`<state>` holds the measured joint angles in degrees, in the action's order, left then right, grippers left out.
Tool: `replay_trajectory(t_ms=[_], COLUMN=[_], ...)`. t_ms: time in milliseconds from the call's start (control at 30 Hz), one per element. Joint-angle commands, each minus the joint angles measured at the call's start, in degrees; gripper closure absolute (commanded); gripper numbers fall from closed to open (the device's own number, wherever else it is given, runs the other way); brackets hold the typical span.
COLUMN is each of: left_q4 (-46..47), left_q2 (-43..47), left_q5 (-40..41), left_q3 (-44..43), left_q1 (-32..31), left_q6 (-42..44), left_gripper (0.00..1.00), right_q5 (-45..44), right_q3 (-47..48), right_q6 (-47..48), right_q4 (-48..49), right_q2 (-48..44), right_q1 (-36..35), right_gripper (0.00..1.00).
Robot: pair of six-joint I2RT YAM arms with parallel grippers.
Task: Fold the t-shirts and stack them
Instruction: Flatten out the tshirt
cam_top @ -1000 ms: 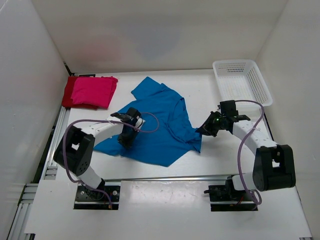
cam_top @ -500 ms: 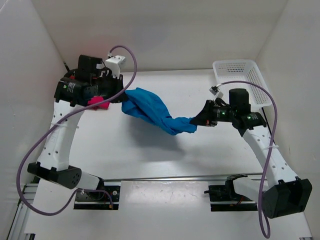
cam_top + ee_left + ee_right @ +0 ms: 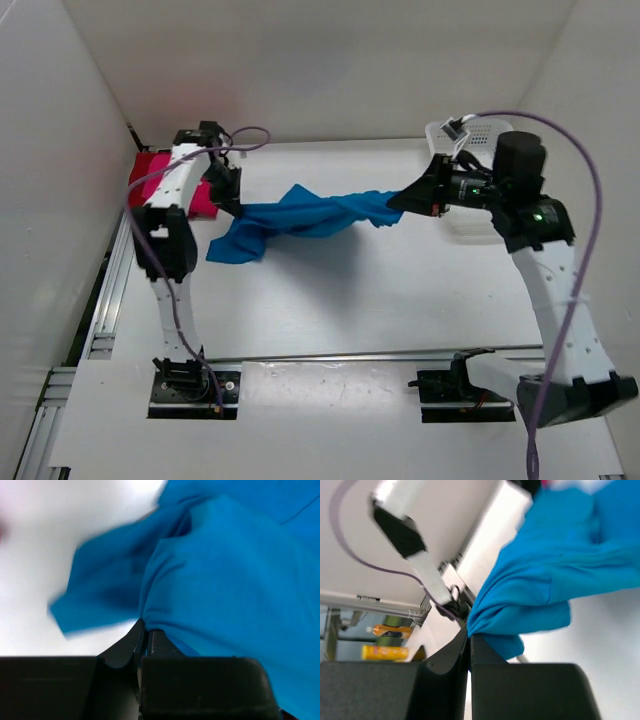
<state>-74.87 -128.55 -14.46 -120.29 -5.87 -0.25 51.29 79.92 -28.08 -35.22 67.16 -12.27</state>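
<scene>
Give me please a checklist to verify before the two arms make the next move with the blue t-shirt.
1. Left fingers shut on the blue t-shirt: ok.
2. Right fingers shut on its other end: ok.
3. Shirt spread flat between both grips: not ok, it is twisted like a rope.
4. Hanging corner lifted off the table: cannot tell.
5. Left fingers clear of the folded stack: ok.
</scene>
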Motion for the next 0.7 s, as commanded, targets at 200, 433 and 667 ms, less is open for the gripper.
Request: replay_trajectory(t_ms=[200,433,667], left_q4=[-0.79,1.12,23.1], left_q2=[49.34,50.17,25.54], left_q5=[-2.07,-6.45,9.06], left_q3=[27.37,28.71,24.78], left_q1=[1.03,1.56,2.18], left_q6=[0.25,0.25,0.25], left_gripper=[0.9,0.88,0.54], right_q5=[14.53,7.26,-10.29], right_q3=[16.31,15.04,-6.06], right_q6=[-3.57,-5.22,-13.85], right_q4=[5.42,8.06,15.8], right_q2=[-12.31,-11.62,-4.6], right_q1=[-1.53,-1.53,-3.54], right_gripper=[0.99,0.99,0.99])
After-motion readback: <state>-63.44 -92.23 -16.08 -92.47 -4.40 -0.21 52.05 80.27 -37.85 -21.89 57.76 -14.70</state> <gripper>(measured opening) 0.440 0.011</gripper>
